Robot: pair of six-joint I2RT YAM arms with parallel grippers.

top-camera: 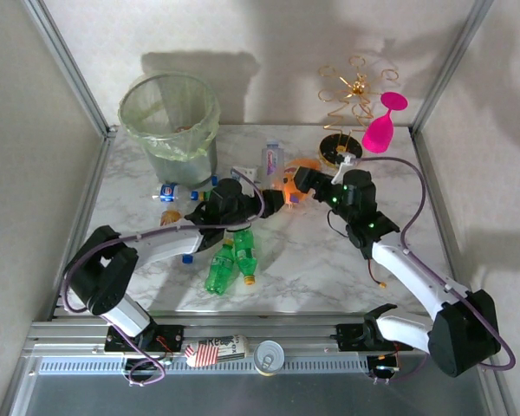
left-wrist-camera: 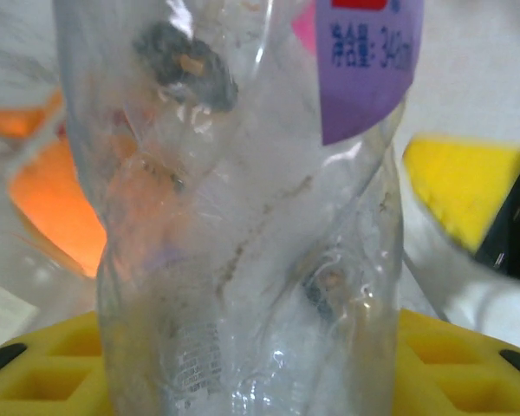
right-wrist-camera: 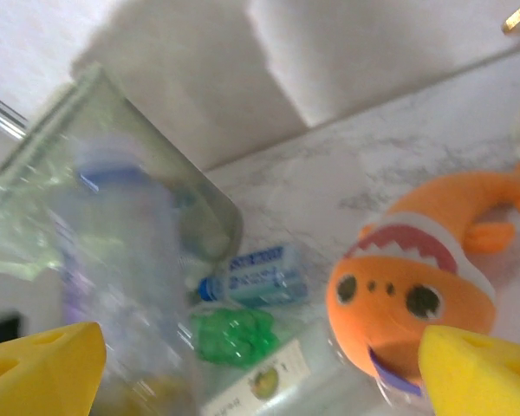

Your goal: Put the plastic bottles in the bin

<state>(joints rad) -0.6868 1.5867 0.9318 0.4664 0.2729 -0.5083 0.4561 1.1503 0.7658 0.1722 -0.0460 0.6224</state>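
Bottle (left-wrist-camera: 243,217) clamped by outstretched left gripper (top-camera: 273,201); right gripper (right-wrist-camera: 260,373) spread just beside.

Overhead from behind, wrist views near clear bottle (left-wrist-camera: 243,217)

The clear bottle (left-wrist-camera: 243,225) is thin glossy plastic, crumpled and grimy inside, with a smooth purple label (left-wrist-camera: 368,61). The bin (top-camera: 180,156) at the table's far left corner is translucent plastic lined with crinkled film; the tabletop (top-camera: 321,260) is smooth, marble-patterned. The orange fish toy (right-wrist-camera: 407,277) looks matt plush, the wire stand (top-camera: 357,87) shiny gold metal.
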